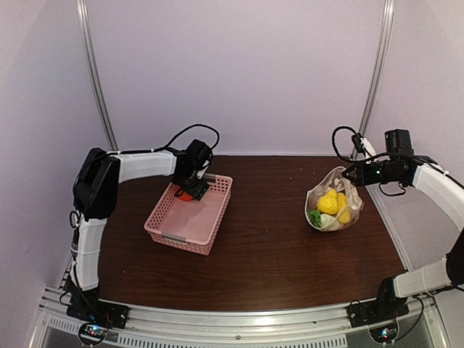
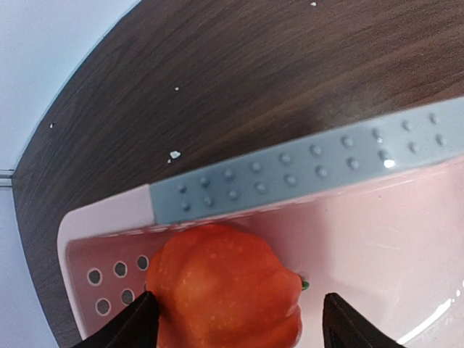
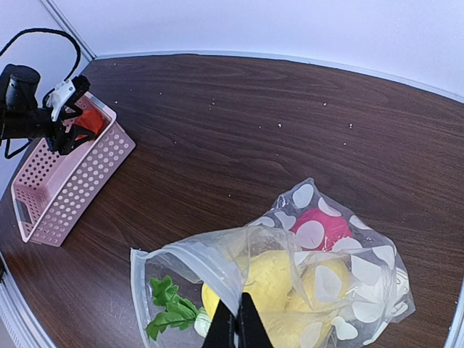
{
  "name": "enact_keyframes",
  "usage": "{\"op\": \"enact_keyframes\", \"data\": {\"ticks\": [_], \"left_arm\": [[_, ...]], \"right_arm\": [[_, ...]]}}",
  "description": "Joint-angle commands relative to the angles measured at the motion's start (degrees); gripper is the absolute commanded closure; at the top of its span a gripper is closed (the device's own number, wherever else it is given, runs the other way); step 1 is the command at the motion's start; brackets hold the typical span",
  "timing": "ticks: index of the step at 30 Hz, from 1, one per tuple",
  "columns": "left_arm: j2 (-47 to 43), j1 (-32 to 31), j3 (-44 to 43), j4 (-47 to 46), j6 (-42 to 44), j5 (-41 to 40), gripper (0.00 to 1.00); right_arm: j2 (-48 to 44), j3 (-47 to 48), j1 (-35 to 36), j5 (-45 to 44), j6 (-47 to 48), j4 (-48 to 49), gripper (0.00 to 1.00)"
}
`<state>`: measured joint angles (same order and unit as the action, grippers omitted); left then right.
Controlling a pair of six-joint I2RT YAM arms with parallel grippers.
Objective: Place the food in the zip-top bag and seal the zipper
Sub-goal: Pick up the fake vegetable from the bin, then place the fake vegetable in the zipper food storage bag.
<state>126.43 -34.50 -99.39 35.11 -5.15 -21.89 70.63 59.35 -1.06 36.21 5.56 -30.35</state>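
One orange-red toy [image 2: 217,279], lower frame — left gripper [image 2: 239,322] spread astride. Centre, then close; right gripper [image 3: 238,330] pinches the zip-top bag [image 3: 326,268].

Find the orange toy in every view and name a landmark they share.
Top external: orange toy at the pink basket's far end, left of centre.
Left wrist: bottom centre, beside the basket's end wall.
Right wrist: upper left, inside the basket.
Shared landmark: the pink basket.
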Motion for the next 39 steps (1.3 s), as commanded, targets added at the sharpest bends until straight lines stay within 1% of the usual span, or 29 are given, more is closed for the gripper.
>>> {"op": "enact_keyframes", "data": {"ticks": [1, 4, 7, 11, 14, 18, 26, 28, 31, 33, 36, 37, 39], "left_arm": [[1.9, 0.14, -2.65, 1.86, 1.97, -2.78, 0.22], [2.65, 0.05, -2.53, 2.06, 1.98, -4.03, 0.23], [3.09, 0.05, -2.31, 2.0, 1.98, -4.94, 0.26], [3.38, -0.03, -2.46, 2.06, 2.13, -5.52, 0.33], [2.57, -0.72, -3.39, 3.59, 1.8, -5.31, 0.4], [-1.56, -2.39, -3.4, 4.35, 0.62, -4.23, 0.46], [-12.7, -6.63, -4.66, 7.08, -2.45, 0.21, 0.48], [-14.78, -7.81, -5.95, 6.94, -3.73, 3.54, 0.49], [-18.47, -10.67, -4.88, -0.45, -4.15, 13.83, 0.49], [-20.8, -13.44, -1.87, -9.37, -5.37, 22.81, 0.5], [-21.5, -16.43, 1.26, -22.79, -10.67, 36.57, 0.52], [-20.91, -17.26, 2.13, -27.59, -13.23, 40.27, 0.52], [-18.44, -18.89, 2.17, -35.57, -17.21, 45.17, 0.53]], "right_arm": [[-0.89, -0.82, -0.02, 0.66, -0.81, 1.24, 1.0], [-0.85, -0.73, -0.07, 0.74, -0.89, 1.32, 1.0], [-0.76, -0.73, -0.03, 0.79, -0.91, 1.34, 1.0], [-1.05, -0.74, -0.06, 0.72, -0.91, 1.34, 1.0], [-1.35, -0.81, -0.07, 0.54, -0.85, 1.19, 1.0], [-1.68, -1.04, -0.08, 0.19, -0.64, 1.16, 1.0], [-1.66, 0.13, -0.08, 0.34, -0.36, -0.22, 1.0], [-1.46, 0.9, -0.08, 0.49, -0.21, -0.98, 1.0], [-1.19, 1.95, -0.05, 0.53, -0.3, -1.83, 1.0], [-0.84, 2.63, -0.08, 0.66, -0.38, -2.33, 1.0], [-0.27, 3.91, -0.01, 1.07, -0.54, -3.46, 1.0], [-0.05, 4.38, -0.04, 1.24, -0.61, -3.86, 1.0], [0.34, 5.42, 0.0, 1.85, -0.79, -4.75, 1.0]]}}
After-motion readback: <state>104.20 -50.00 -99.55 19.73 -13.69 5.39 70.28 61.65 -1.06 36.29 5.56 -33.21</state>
